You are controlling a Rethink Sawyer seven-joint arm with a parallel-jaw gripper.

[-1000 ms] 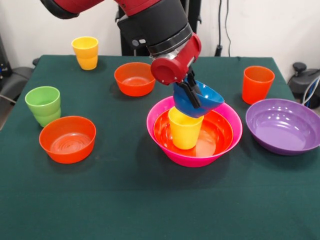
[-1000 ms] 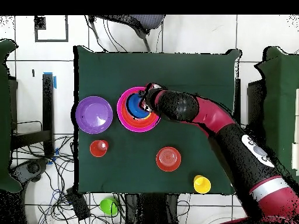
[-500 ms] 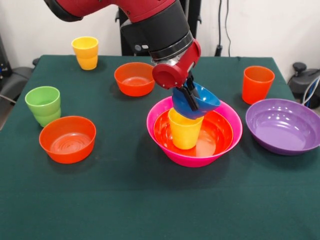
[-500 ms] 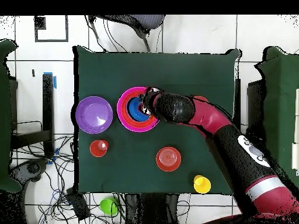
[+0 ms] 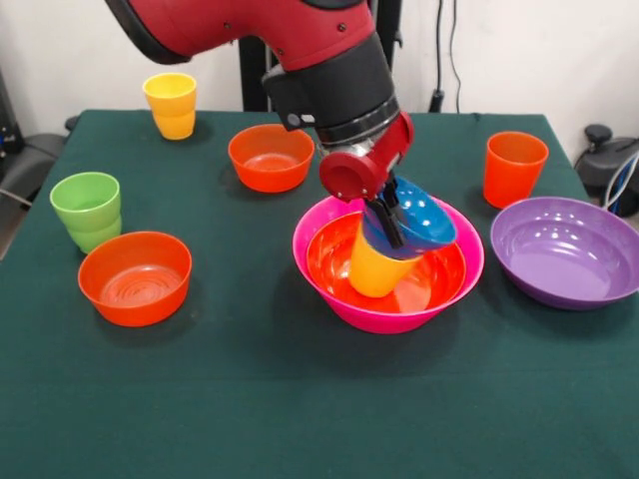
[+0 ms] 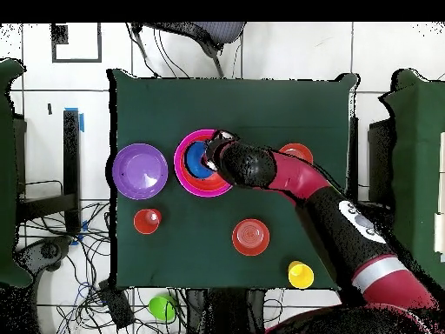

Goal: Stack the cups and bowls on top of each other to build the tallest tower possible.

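The front of the table (image 5: 300, 409) was bare, so a hand could pass there. In the middle, the arm (image 5: 329, 70) hung over the pink bowl (image 5: 329, 284) and blocked the way in from above. The purple bowl (image 5: 569, 249) stood just beside it on one side. On the other side there was a gap before the orange bowl (image 5: 135, 277) and green cup (image 5: 88, 210).

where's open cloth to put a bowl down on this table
Widest bare stretch: the near edge of the table, in front of the small orange bowl and pink bowl. Crowded: pink bowl to purple bowl.
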